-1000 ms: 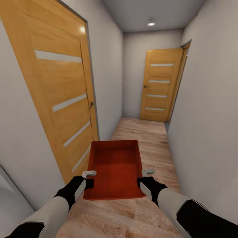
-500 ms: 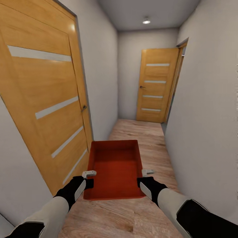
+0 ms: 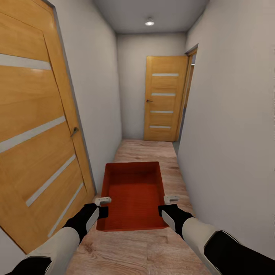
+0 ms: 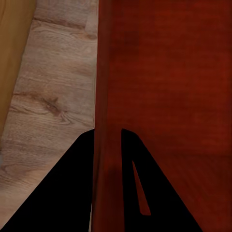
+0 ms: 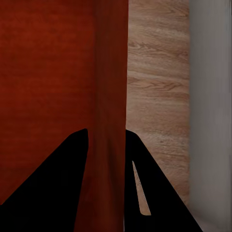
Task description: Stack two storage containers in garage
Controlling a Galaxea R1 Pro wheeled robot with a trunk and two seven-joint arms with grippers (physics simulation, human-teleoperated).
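Note:
One orange-red storage container (image 3: pixel 133 193) hangs level in front of me above the wood-plank hallway floor, its open top up and nothing inside. My left gripper (image 3: pixel 102 206) is shut on its left wall, and the left wrist view has that wall (image 4: pixel 107 96) running between the two black fingers (image 4: pixel 72 193). My right gripper (image 3: pixel 165 205) is shut on the right wall, with the same wall (image 5: pixel 111 96) pinched between the fingers (image 5: pixel 63 183) in the right wrist view.
I am in a narrow corridor with grey walls. A wooden panel door (image 3: pixel 34 130) stands close on my left, its handle (image 3: pixel 75 131) near. Another wooden door (image 3: pixel 163 98) closes the far end, beside an opening (image 3: pixel 187 99) in the right wall. A ceiling lamp (image 3: pixel 149 23) glows.
The whole view has moved forward and shifted: the left door has grown and slid leftwards, the far door sits nearer the centre. The container and both grippers hold the same place in the picture.

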